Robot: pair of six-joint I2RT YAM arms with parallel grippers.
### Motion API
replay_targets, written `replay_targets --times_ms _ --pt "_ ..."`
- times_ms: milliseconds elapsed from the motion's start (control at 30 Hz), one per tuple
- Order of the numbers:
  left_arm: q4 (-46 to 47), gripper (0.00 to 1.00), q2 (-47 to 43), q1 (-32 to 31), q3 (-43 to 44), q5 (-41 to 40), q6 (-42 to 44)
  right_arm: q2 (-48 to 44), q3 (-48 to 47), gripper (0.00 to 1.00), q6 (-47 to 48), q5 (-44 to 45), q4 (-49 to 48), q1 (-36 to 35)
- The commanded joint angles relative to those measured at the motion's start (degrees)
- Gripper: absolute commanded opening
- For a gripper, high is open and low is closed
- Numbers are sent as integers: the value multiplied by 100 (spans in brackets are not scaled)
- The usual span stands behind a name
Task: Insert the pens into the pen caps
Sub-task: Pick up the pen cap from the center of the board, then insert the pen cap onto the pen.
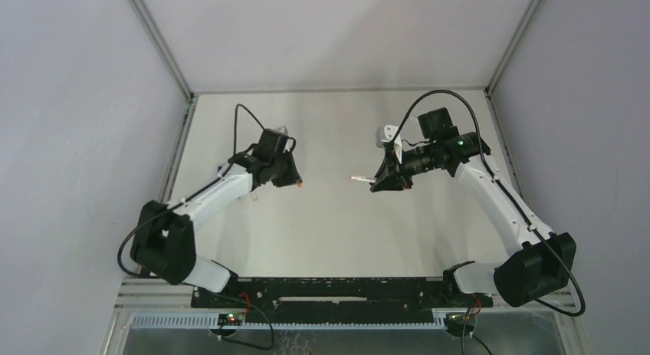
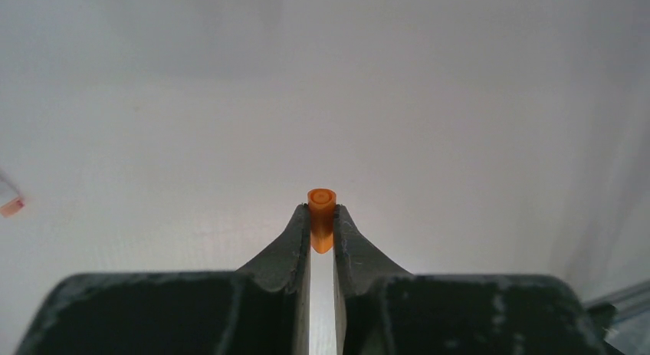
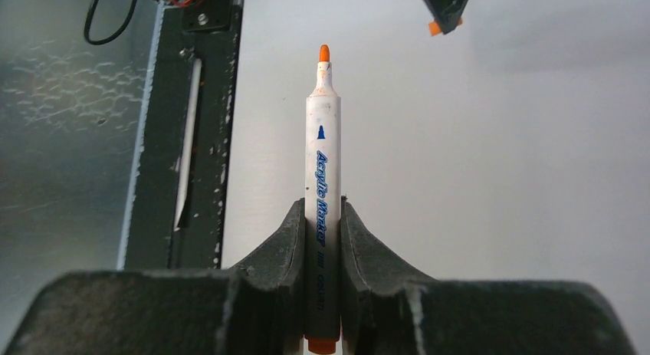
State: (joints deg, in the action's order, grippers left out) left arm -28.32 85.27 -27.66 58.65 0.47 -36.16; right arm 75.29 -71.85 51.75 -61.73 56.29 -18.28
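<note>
A: See the left hand (image 2: 322, 214)?
B: Yes. Narrow, pinching a little orange cap (image 2: 322, 205) right at the fingertips. Open end of the cap facing away from the wrist camera.
A: And the right hand (image 3: 323, 211)?
B: Narrow too, squeezing a white pen (image 3: 323, 152) around the lower half. Orange tip (image 3: 324, 53) bare and sticking out in front. Blue words "Acrylic Marker" down the side.
A: Pen and cap touching?
B: No. Apart, with a gap between. Seen from above, both over the worktop (image 1: 329, 232), near the middle, with the pen tip aimed left at the cap.
A: Lined up?
B: Hard to tell. From the right wrist, cap up high and off to the right of the pen tip.
A: Anything else?
B: A small white thing (image 2: 9, 202) with a pale orange end, at the left edge of the left wrist view. Too little showing to name. Also a black rail (image 3: 157, 179) along the near edge of the worktop.
</note>
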Motion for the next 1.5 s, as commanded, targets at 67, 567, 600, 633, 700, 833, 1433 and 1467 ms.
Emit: replay_targets --times_ms 67,567,600,633,700,833,1433,1467 --pt "1295 0 -1195 49 -527 734 34 -302 -182 0 -1060 325 -1628 -453" --pt "4764 0 -2834 129 -943 1931 -1147 -912 397 0 -4574 1517 -5005 -1361" --pt "4944 0 -2845 129 -921 1993 -1252 -937 452 0 -4867 1617 -5206 -1419" --pt "5137 0 -2845 125 -904 2047 -1358 -963 494 0 -5067 1737 -5356 -1496" --pt "5474 0 -2849 129 -890 2106 -1604 -1024 583 0 -5349 1900 -5659 -1637" --pt "6017 0 -2890 129 -934 2121 -1990 -1205 820 0 -5965 2537 -6271 -1881" --pt "6980 0 -2963 99 -1178 2105 -2562 -1179 1088 0 -7181 3132 -6952 -2326" --pt "6992 0 -2964 95 -1185 2118 -2569 -1175 1091 0 -7193 3158 -6975 -2342"
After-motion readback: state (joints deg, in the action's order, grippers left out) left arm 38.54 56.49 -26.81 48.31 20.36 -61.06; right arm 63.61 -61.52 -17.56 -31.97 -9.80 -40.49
